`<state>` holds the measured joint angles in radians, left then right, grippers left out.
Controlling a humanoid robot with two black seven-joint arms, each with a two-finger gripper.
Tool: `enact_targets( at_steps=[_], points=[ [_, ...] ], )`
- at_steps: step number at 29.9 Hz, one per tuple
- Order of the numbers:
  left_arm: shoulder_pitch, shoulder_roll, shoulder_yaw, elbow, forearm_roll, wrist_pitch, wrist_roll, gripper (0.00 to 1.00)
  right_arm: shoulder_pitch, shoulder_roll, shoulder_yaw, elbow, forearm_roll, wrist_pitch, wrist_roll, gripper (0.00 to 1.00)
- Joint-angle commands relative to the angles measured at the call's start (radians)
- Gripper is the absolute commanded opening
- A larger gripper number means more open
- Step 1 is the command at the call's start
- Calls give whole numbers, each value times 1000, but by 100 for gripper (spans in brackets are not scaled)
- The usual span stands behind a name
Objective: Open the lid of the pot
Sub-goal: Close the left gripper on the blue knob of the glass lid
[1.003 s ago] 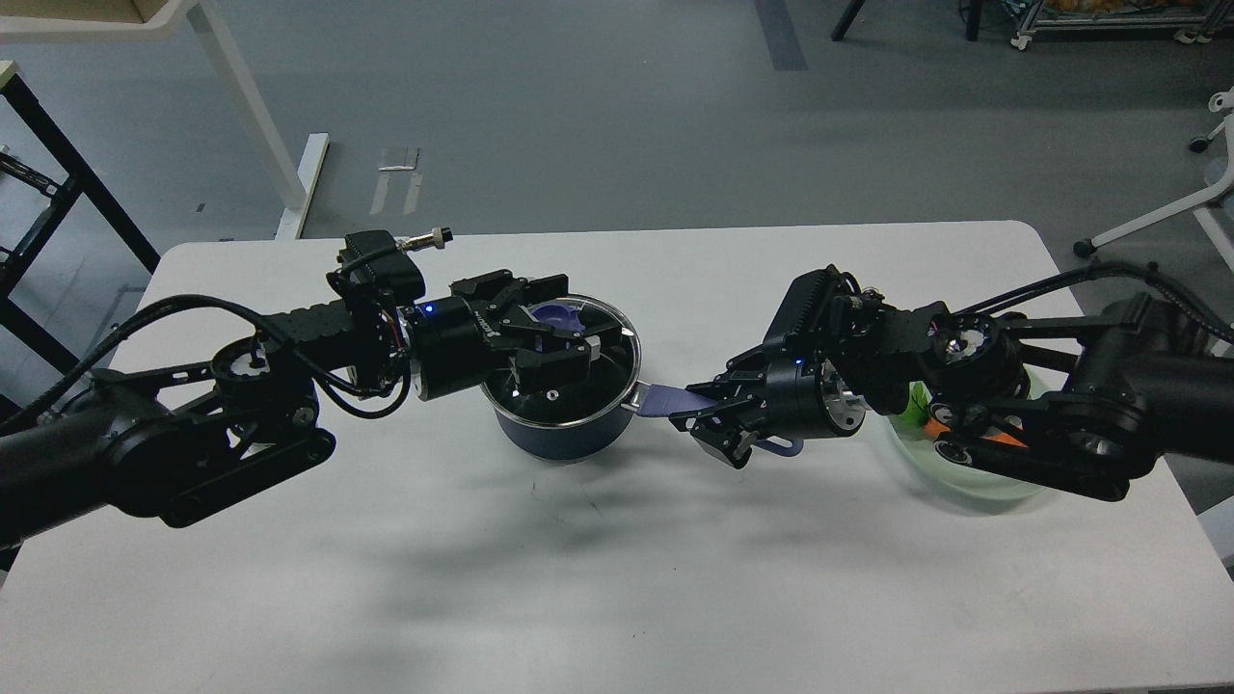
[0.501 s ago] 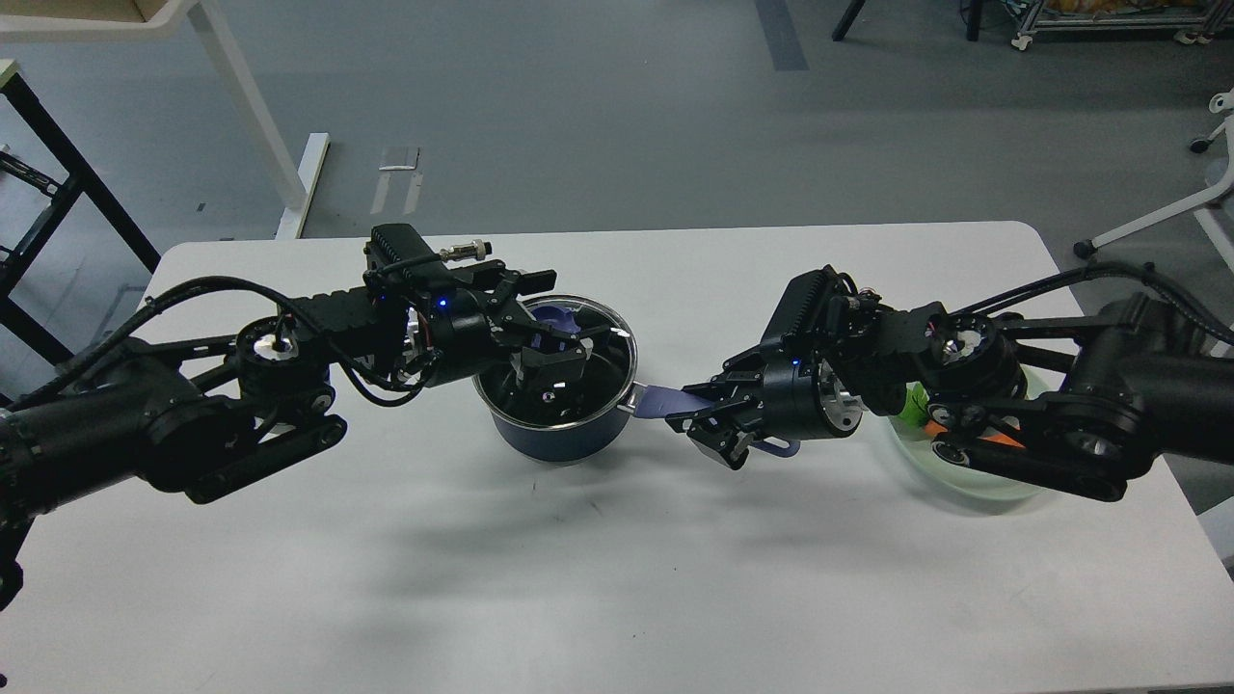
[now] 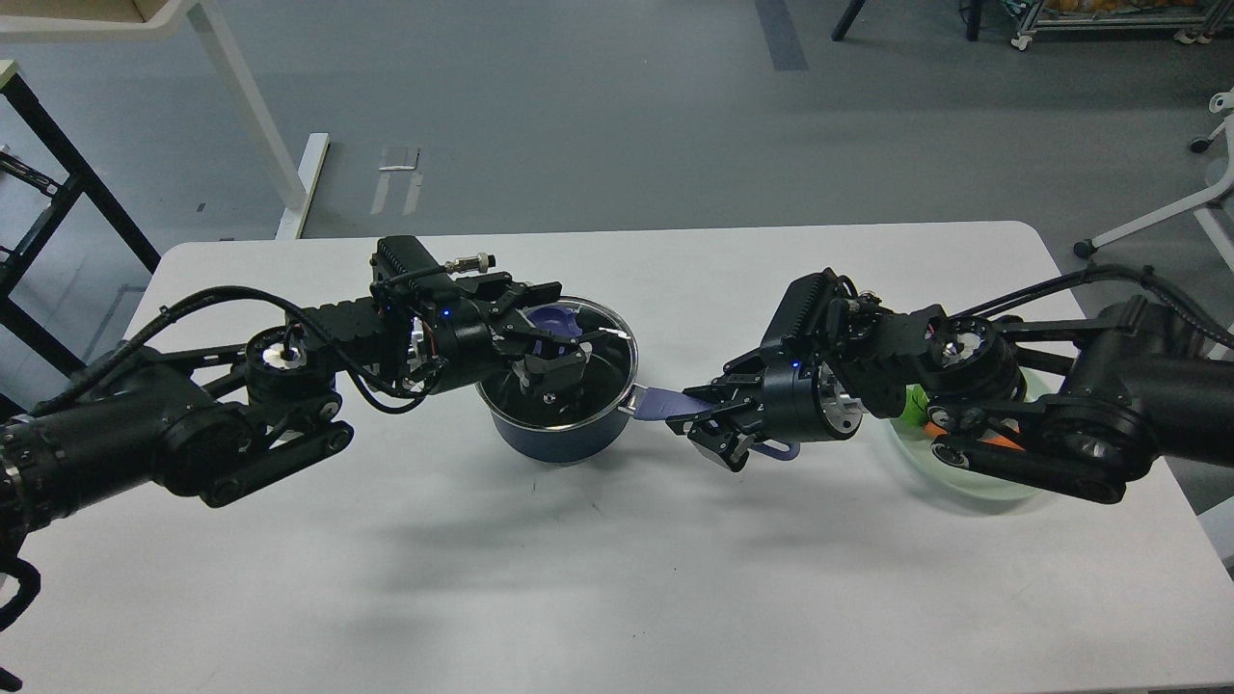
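A dark blue pot stands on the white counter, a little left of the frame's centre. Its glass lid with a metal rim sits on top, and a purple-blue knob shows at the lid's upper left. The pot's blue handle sticks out to the right.

The left gripper comes in from the left of the frame and hangs over the lid, its jaws spread partly apart above the glass, with 1 finger low over the middle of the lid. I cannot tell whether the jaws touch the lid or the knob.

The right gripper comes in from the right of the frame and sits over the middle of the pot handle. Its jaws stand around the handle's middle; whether they press on it I cannot tell, since the black fingers blur together there.

At the right of the frame a pale green bowl rests on the counter, partly hidden by the right arm. Something orange and something green show inside it, too hidden to name.
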<state>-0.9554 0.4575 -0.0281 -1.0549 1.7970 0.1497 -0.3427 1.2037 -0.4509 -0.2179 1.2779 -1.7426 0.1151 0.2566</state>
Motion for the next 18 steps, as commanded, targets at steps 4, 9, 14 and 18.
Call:
enact_targets(
  at_steps=[4,9,14,18],
  points=[
    [-8,6,56,0,1,11,-2,56,0,-2,0,-3,0,0,0,26],
    [-14,9,54,0,1,11,-2,51,0,0,0,-3,0,0,0,26],
    [-14,12,53,-5,-2,13,-4,51,0,0,0,-6,2,0,0,26],
    [-14,10,54,-8,1,13,-2,51,-1,0,-1,-9,2,0,0,26]
  ],
)
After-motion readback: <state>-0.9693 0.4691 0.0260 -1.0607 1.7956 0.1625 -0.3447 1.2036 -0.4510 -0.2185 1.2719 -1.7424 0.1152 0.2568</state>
